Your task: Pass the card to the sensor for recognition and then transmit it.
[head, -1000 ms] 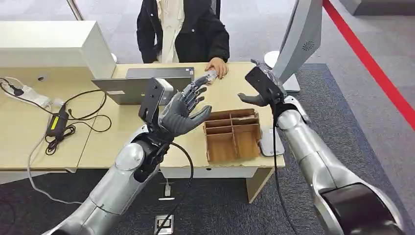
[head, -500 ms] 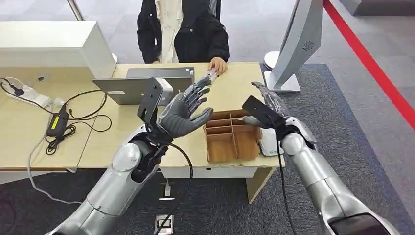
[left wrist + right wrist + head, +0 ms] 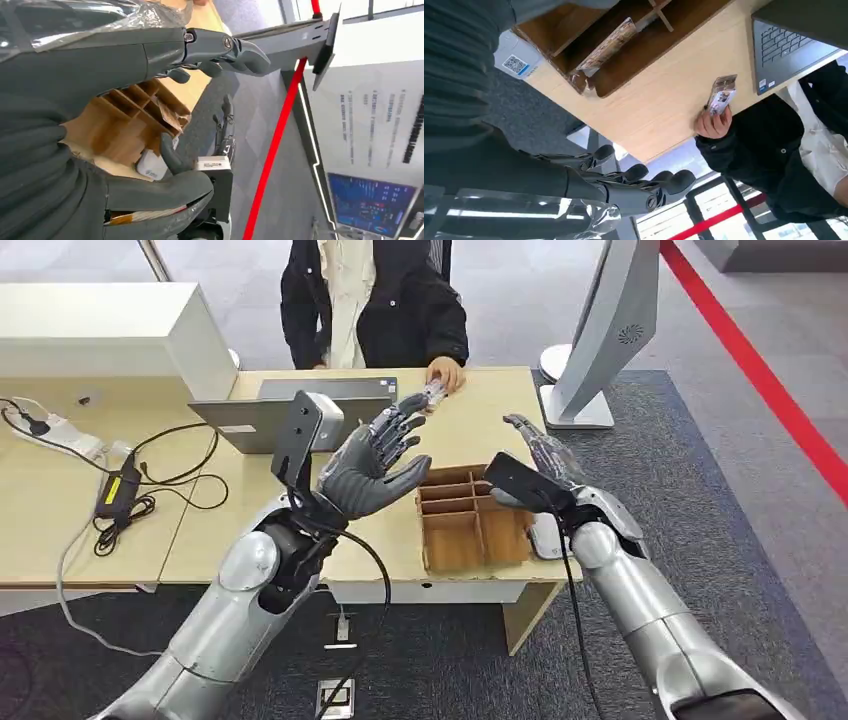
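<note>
A person's hand (image 3: 444, 373) at the desk's far edge holds a small card (image 3: 431, 393) upright on the tabletop; the same card (image 3: 721, 95) appears in the right wrist view. My left hand (image 3: 376, 464) hovers palm up with fingers spread, its fingertips well above the card, and it holds nothing. Over the right end of the wooden divided box (image 3: 474, 516), my right hand (image 3: 543, 462) has its fingers stretched out and is empty. A small white sensor unit (image 3: 548, 531) with a QR label (image 3: 514, 63) lies beside the box.
The person in a dark jacket (image 3: 375, 300) sits behind the desk. An open laptop (image 3: 290, 410) sits at the back left, with cables and a power brick (image 3: 118, 495) further left. A large screen stand (image 3: 600, 335) rises at the back right. A wrapped card (image 3: 606, 46) lies in the box.
My right arm has come down and back from beside the screen stand to just above the box. My left hand has risen slightly. The person's hand still holds the card.
</note>
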Available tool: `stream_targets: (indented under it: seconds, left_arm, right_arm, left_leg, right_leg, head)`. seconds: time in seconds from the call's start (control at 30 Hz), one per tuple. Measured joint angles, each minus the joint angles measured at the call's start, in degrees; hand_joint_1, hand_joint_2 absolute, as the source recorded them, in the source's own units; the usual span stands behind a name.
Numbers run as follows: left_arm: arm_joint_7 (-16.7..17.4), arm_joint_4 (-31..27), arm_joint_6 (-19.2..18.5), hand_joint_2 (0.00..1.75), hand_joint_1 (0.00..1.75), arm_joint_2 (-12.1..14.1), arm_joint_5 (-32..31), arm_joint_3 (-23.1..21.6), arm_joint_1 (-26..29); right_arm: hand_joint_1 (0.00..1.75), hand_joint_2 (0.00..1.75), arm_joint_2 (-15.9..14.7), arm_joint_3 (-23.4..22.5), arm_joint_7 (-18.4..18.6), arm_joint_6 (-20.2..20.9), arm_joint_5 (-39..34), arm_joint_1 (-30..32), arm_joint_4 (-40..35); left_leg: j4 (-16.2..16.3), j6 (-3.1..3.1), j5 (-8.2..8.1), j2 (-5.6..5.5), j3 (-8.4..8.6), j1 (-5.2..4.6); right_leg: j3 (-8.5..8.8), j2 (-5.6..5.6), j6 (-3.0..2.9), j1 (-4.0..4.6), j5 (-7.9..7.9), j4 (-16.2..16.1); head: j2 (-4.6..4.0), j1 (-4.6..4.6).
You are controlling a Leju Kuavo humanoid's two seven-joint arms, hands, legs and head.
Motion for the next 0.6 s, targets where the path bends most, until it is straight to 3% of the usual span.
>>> stream_targets:
  seconds: [0.6]
  left_arm:
    - [-0.11,-0.37,0.00,1.75,0.00,0.09,0.41,-0.04,-0.14]
  right_arm:
    - [0.00,1.75,1.71,0.72,-5.05,-4.24,5.45,-2.12,6.12]
  left_leg:
    - [-0.01,0.00,0.00,-0.01,0.00,0.00]
  right_leg:
    - [0.00,0.00,0.00,0.00,0.00,0.01]
  head:
    - [0.00,0.02]
